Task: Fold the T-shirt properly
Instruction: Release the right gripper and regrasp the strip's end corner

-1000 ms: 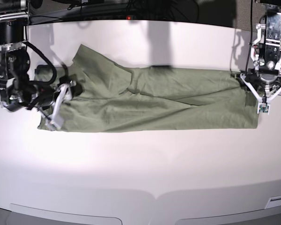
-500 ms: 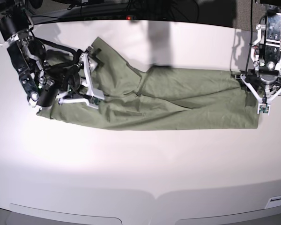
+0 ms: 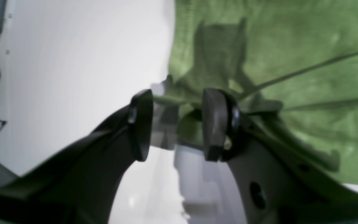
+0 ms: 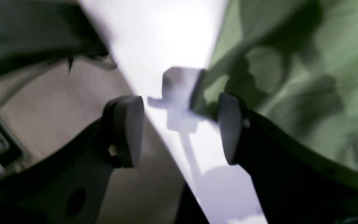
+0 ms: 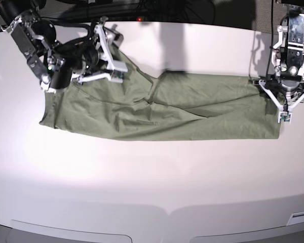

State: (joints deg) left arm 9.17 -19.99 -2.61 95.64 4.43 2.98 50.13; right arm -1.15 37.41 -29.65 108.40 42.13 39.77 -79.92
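The sage-green T-shirt point(image 5: 192, 111) lies wrinkled in a long band across the white table point(image 5: 152, 177). My right gripper point(image 5: 93, 53) hovers over the shirt's far-left corner. In the right wrist view it point(image 4: 177, 130) is open with nothing between its fingers. Cloth point(image 4: 322, 62) lies under its right finger and bare table in the gap. My left gripper point(image 5: 286, 96) stands at the shirt's right end. In the left wrist view it point(image 3: 179, 124) is open, and the bunched edge of the cloth point(image 3: 291, 46) lies between the fingers.
The table's far edge runs just behind the right gripper, with floor point(image 4: 57, 93) showing beyond it. Dark cables and equipment point(image 5: 142, 10) line the back. A wide bare stretch of table lies in front of the shirt.
The right arm swung from the shirt's front-left side up to its far-left corner, staying open. The shirt's left part now lies farther back, its front edge slanting. The left arm has not moved.
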